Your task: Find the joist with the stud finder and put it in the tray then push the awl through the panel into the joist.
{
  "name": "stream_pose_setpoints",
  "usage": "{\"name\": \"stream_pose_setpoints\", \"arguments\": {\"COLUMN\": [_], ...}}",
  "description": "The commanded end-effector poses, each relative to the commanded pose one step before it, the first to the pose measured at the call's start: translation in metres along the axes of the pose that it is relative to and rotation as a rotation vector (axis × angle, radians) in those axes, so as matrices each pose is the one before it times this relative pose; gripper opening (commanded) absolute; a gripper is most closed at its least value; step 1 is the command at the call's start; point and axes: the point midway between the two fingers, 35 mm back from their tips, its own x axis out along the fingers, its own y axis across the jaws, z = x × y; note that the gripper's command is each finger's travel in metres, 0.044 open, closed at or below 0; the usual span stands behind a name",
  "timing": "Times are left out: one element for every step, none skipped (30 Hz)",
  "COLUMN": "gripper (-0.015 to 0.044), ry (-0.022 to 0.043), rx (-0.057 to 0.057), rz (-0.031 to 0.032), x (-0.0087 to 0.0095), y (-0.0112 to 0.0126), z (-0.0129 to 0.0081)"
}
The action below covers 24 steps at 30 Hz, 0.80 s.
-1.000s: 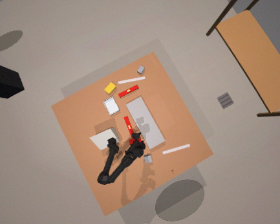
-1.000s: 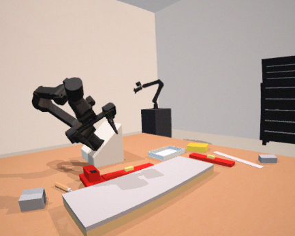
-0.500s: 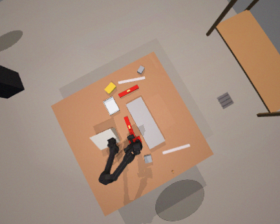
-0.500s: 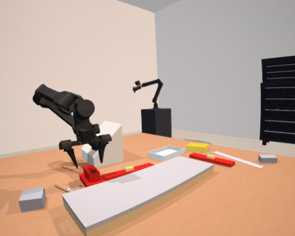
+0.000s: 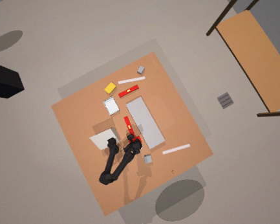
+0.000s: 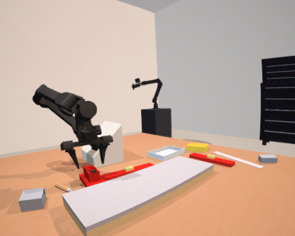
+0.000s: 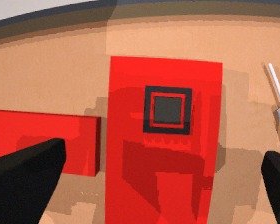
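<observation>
Hovering wide open and empty, the claw (image 6: 86,160) points down just above the red stud finder (image 7: 165,145), which rests on the table beside the white panel (image 6: 137,189); the awl (image 6: 63,187) lies nearby.

Matt red plastic stud finder (image 7: 165,148) (dark glossy window), matt pale panel (image 6: 137,191), wood-look awl (image 6: 63,187) handle
</observation>
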Motion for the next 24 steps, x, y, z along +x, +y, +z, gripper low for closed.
{"name": "stream_pose_setpoints", "arguments": {"gripper": [0.044,0.044,0.044,0.044,0.044,0.044,0.044,0.044,0.044,0.044,0.044,0.044,0.044,0.044,0.044,0.044,0.044,0.044,0.044,0.044,0.044,0.044,0.044,0.044], "ry": [0.00463,0.00015,0.00012,0.0001,0.00008,0.00006,0.00004,0.00002,0.0,-0.00002,-0.00004,-0.00006,-0.00007,-0.00008,-0.0001,-0.00012,-0.00014,-0.00015,-0.00017,-0.00018,-0.0002,-0.00021,-0.00022,-0.00023], "rx": [-0.0062,0.0001,0.0001,0.0001,0.0001,0.0,0.0,0.0,0.0,0.0,0.0,0.0,0.0,0.0,0.0,0.0,-0.0001,-0.0001,-0.0001,-0.0001,-0.0001,-0.0001,-0.0001,-0.0002], "rz": [0.00119,0.00026,0.00023,0.00019,0.00016,0.00012,0.00008,0.00005,0.00001,-0.00003,-0.00006,-0.0001,-0.00014,-0.00016,-0.00021,-0.00025,-0.00029,-0.00033,-0.00037,-0.00041,-0.00045,-0.00049,-0.00053,-0.00057], "x": [0.00606,0.00158,0.00158,0.00157,0.00156,0.00156,0.00155,0.00154,0.00154,0.00153,0.00152,0.00151,0.0015,0.00149,0.00149,0.00148,0.00147,0.00146,0.00145,0.00144,0.00143,0.00142,0.00141,0.0014], "y": [0.00118,0.00007,0.00006,0.00005,0.00004,0.00003,0.00001,0.0,-0.00001,-0.00002,-0.00003,-0.00004,-0.00005,-0.00005,-0.00006,-0.00007,-0.00008,-0.00009,-0.0001,-0.00011,-0.00012,-0.00013,-0.00013,-0.00014], "z": [-0.00256,-0.00033,-0.00034,-0.00035,-0.00036,-0.00037,-0.00038,-0.0004,-0.00041,-0.00042,-0.00043,-0.00044,-0.00045,-0.00046,-0.00048,-0.00049,-0.0005,-0.00051,-0.00052,-0.00054,-0.00055,-0.00056,-0.00057,-0.00058]}}
